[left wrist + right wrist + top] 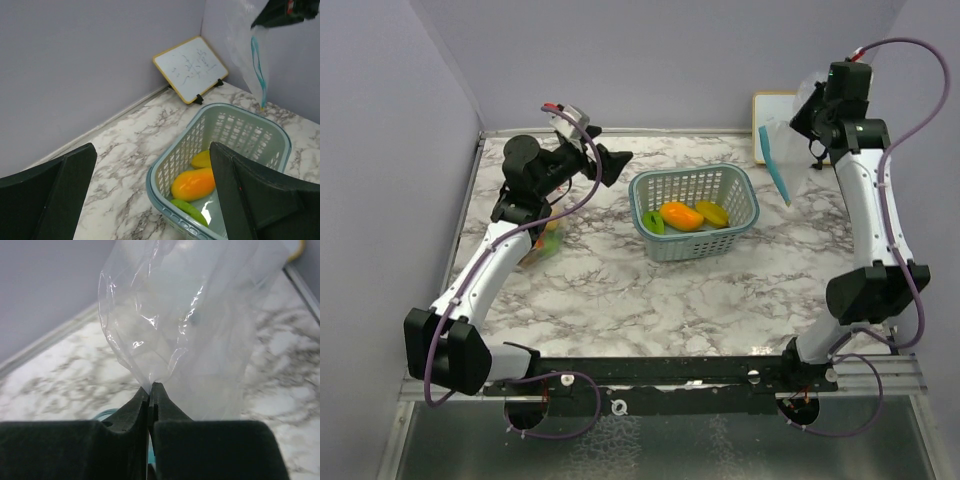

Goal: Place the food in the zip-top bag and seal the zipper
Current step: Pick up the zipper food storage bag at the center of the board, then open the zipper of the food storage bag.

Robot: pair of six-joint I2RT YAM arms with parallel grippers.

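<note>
The clear zip-top bag (778, 150) hangs by the back right, its teal zipper strip pointing down; it also shows in the left wrist view as the bag (248, 55). My right gripper (150, 389) is raised and shut on a fold of the bag (200, 325). In the teal mesh basket (744, 192) lie an orange-yellow mango (681, 216), a yellow piece (712, 212) and a green piece (653, 222). My left gripper (610, 152) hovers open just left of the basket (165, 165), with the mango (193, 183) seen between its fingers (260, 200).
More toy food (542, 242) lies on the marble under my left arm, partly hidden. A small whiteboard (775, 105) leans on the back wall behind the bag. Walls close in the table on the left, back and right.
</note>
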